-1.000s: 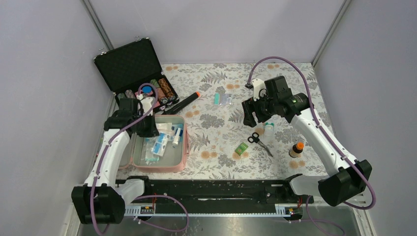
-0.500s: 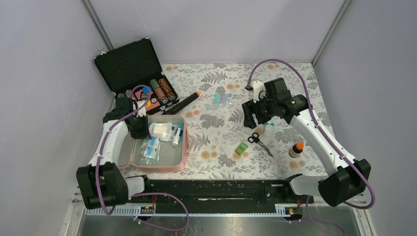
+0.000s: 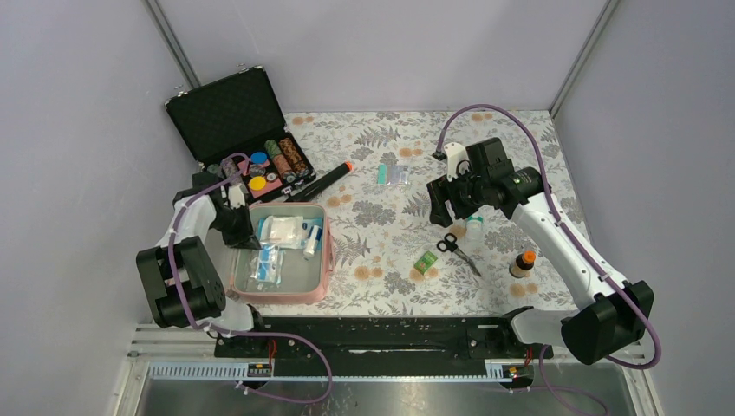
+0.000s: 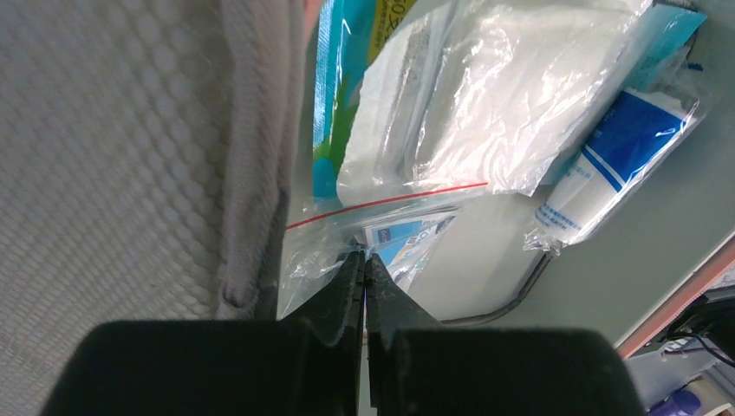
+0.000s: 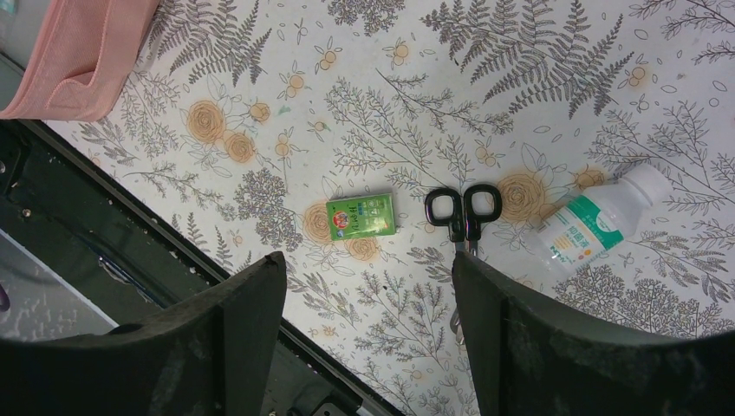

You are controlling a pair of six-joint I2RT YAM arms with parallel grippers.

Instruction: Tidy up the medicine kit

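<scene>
The pink medicine kit [image 3: 324, 260] lies open at the near left, with bagged packets and a blue-white tube [image 4: 607, 165] in its grey tray. My left gripper [image 3: 236, 227] is at the kit's left edge. Its jaws are shut, and the tips [image 4: 364, 260] touch the edge of a clear zip bag [image 4: 485, 113] next to the grey quilted lid lining [image 4: 104, 156]. My right gripper [image 3: 442, 206] hangs open and empty [image 5: 368, 286] above the table. Below it lie a green box [image 5: 360, 216], scissors [image 5: 463, 211] and a white bottle [image 5: 598, 224].
A black hard case with poker chips [image 3: 234, 117] stands open behind the kit. A black marker with an orange cap [image 3: 322, 182] and blister packs [image 3: 394, 176] lie mid-table. A brown bottle with an orange cap [image 3: 522, 263] stands at the right. The kit's pink corner [image 5: 78, 61] shows in the right wrist view.
My left gripper moved left from above the kit's tray to its left edge, and the arm folded back. The blue packets in the tray shifted slightly left. The right arm barely moved.
</scene>
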